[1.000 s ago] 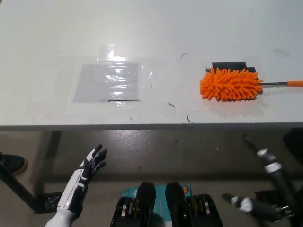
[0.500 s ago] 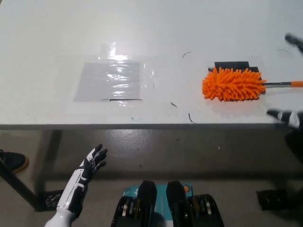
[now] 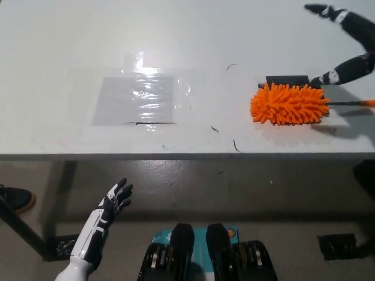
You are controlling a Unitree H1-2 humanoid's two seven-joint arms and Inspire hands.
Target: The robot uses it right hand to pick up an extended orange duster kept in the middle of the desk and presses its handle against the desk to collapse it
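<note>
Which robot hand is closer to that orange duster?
The right. The black right robot hand is over the desk, fingers spread, above and beside the duster. The white left robot hand hangs open below the desk edge, far off.

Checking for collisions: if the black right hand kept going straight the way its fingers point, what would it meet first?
The right hand points toward picture left over bare desk; the way looks free. Its height above the orange duster is unclear.

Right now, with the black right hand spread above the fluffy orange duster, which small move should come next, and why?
Probably lower the black right hand onto the thin handle of the fluffy orange duster: its fingers are apart, holding nothing, and the duster lies untouched on the white desk. The white left hand rests below the desk edge.
</note>
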